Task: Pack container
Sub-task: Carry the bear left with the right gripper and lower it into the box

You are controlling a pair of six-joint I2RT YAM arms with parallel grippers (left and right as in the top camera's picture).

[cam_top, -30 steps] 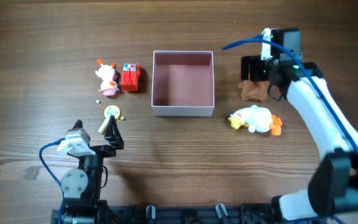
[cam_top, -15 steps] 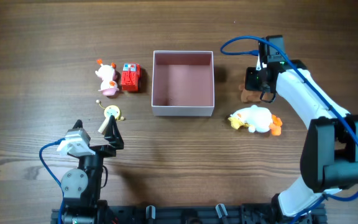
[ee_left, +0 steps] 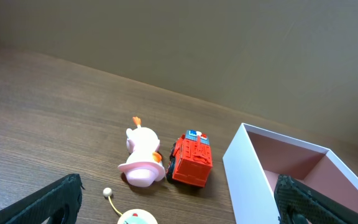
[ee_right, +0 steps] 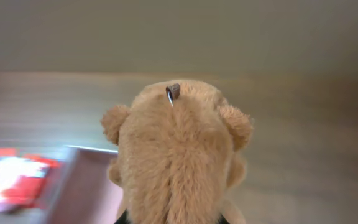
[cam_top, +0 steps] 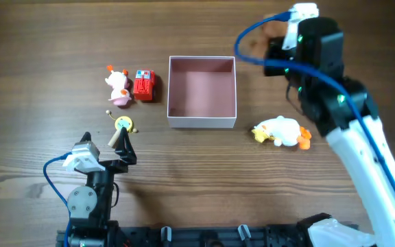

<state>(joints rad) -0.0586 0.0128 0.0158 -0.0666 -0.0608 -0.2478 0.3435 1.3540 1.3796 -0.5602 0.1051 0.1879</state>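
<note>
Container (cam_top: 201, 123): small square open-topped box, white walls, dusty-pink inside, standing on the wooden table (cam_top: 40, 41) near its middle; nothing lies in it. The left wrist view shows its far left corner and left wall at the right of the frame

Right gripper (cam_top: 276, 44): raised beyond the container's far right corner, jaws pinching a brown teddy bear (ee_right: 173, 155). The right wrist view is filled by the back of the bear's head and both ears, with the fingers only just showing as dark edges under it; the table behind is blurred

Left gripper (cam_top: 123, 142): raised above the near left of the table, jaws spread wide and holding nothing; both fingertips (ee_left: 58, 198) sit at the bottom corners of its wrist view

Pink-and-white figure (cam_top: 118, 86): left of the container, apart from it

Red toy truck (cam_top: 143, 85): just beside the figure, between it and the container

Small yellow round toy (cam_top: 123, 124): near the left gripper, on the side toward the figure

White and yellow plush duck (cam_top: 280, 132): lying on its side, right of the container's near corner
</note>
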